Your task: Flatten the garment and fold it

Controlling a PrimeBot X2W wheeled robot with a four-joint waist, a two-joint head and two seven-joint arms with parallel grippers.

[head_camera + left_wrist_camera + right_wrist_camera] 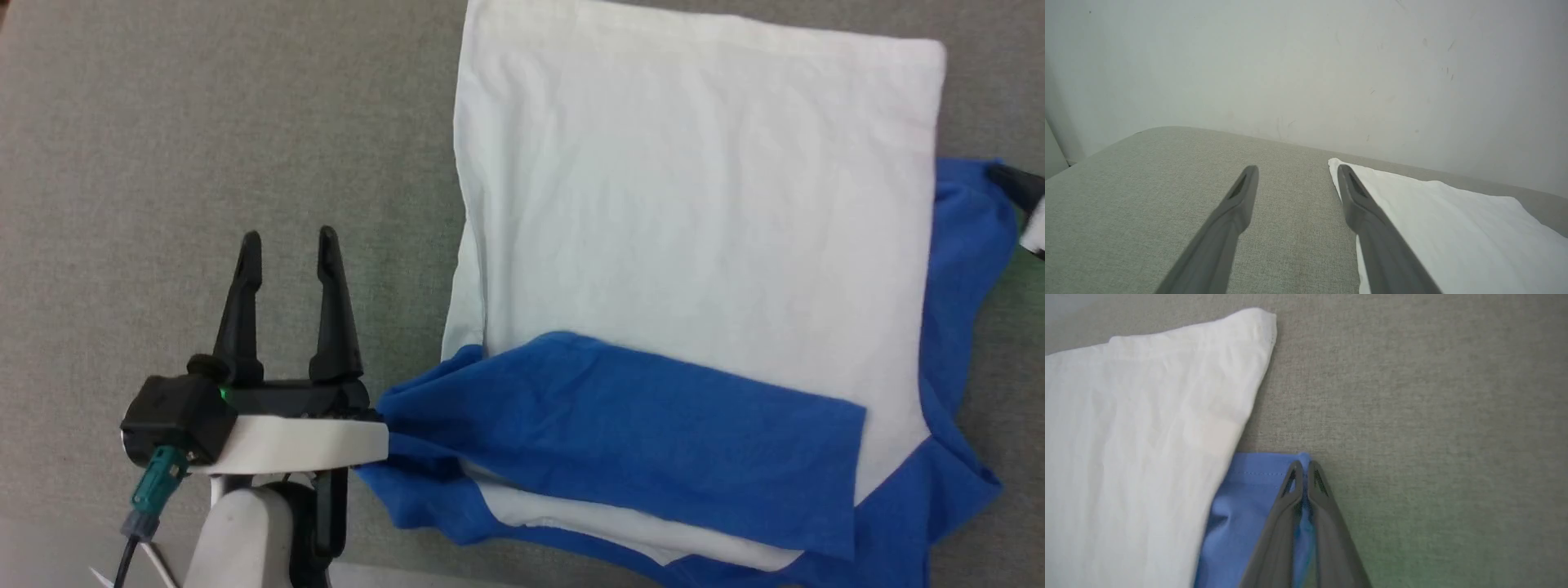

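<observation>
The garment (694, 212) lies spread on the grey fabric surface, its white body flat and facing up. One royal-blue sleeve (637, 425) is folded across its near part; the other blue sleeve (967, 245) sticks out at the right. My left gripper (287, 245) stands open over bare surface just left of the garment, nothing between its fingers; the left wrist view has the white cloth (1453, 228) beside its right finger. My right gripper (1304, 465) is shut on the corner of the blue sleeve (1249, 506), and its dark tip (1016, 184) peeks in at the right edge.
The grey fabric surface (204, 122) stretches wide to the left of the garment. A pale wall (1306, 61) rises behind its far edge. A light strip (49, 555) runs along the near edge at the lower left.
</observation>
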